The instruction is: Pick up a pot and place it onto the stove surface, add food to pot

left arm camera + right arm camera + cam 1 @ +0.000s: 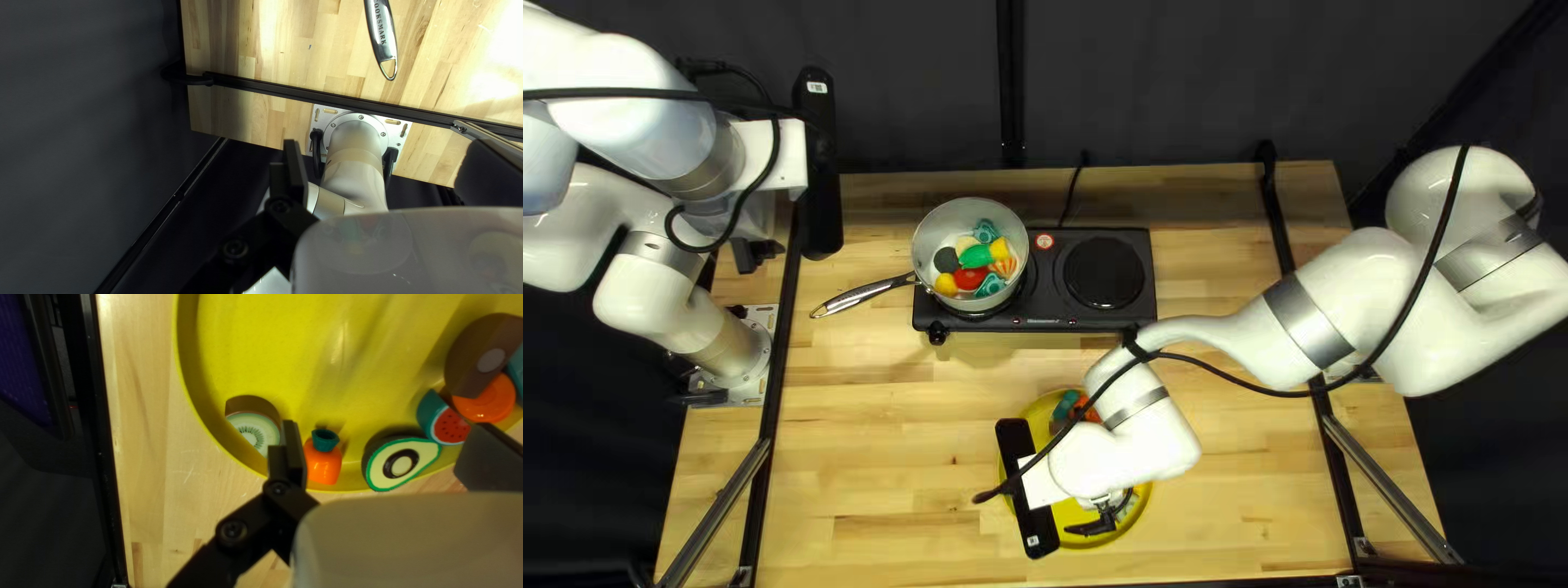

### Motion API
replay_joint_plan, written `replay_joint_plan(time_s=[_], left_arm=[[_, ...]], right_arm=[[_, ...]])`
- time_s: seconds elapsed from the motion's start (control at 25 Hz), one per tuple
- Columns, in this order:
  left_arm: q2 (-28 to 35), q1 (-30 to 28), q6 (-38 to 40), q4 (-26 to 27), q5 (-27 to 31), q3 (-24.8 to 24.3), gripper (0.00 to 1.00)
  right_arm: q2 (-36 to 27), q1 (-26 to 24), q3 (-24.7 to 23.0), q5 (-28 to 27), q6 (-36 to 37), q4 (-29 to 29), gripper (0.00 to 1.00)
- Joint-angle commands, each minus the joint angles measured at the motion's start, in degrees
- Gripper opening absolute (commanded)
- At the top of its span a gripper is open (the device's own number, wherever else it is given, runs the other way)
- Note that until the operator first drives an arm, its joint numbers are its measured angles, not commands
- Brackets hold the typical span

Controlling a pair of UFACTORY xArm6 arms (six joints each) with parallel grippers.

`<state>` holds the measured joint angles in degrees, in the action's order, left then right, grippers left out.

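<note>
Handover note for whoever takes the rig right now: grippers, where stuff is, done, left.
Left gripper: jaws open, holding nothing, raised off at the table's left side.
Right gripper: jaws open, above the yellow plate, gripping nothing.
Pot: on the left burner of the stove, mixed food pieces inside.
On the plate: kiwi half, orange piece with green top, avocado half, watermelon wedge, brown piece, orange round piece, teal piece partly seen.
Done: pot placed, some food in.
Left: probably the plate's food.
</note>
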<state>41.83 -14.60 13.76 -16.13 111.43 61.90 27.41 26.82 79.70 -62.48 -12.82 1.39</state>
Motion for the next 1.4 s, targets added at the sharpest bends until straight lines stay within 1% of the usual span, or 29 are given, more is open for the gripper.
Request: replay_joint_plan(time_s=[0.04, 0.08, 0.28, 0.44, 0.6, 0.68, 0.96, 1.16, 1.4], left_arm=[[0.0, 0.0, 0.0, 0.0, 0.0, 0.0, 1.0], [0.0, 0.0, 0.0, 0.0, 0.0, 0.0, 1.0], [0.0, 0.0, 0.0, 0.0, 0.0, 0.0, 1.0], [0.0, 0.0, 0.0, 0.0, 0.0, 0.0, 1.0], [0.0, 0.0, 0.0, 0.0, 0.0, 0.0, 1.0], [0.0, 0.0, 0.0, 0.0, 0.0, 0.0, 1.0], [0.0, 0.0, 0.0, 0.0, 0.0, 0.0, 1.0], [0.0, 0.0, 0.0, 0.0, 0.0, 0.0, 1.0], [0.0, 0.0, 0.0, 0.0, 0.0, 0.0, 1.0]], right_arm=[[0.0, 0.0, -0.01, 0.0, 0.0, 0.0, 1.0], [-0.48, -0.23, -0.74, 0.82, 0.44, 0.39, 1.0], [-2.28, -2.18, -1.52, 2.44, 3.18, 1.51, 1.0], [-4.34, -3.78, -5.17, 5.56, 4.95, 2.26, 1.0], [-4.76, -5.58, -8.11, 8.83, 6.57, 3.22, 1.0], [-4.49, -6.82, -9.33, 11.38, 8.21, 2.46, 1.0], [-1.64, -7.32, -7.0, 13.31, 10.35, 0.94, 1.0], [0.01, -7.87, -7.5, 15.9, 11.63, -0.17, 1.0], [0.74, -8.08, -8.52, 17.81, 12.34, -0.71, 1.0]])
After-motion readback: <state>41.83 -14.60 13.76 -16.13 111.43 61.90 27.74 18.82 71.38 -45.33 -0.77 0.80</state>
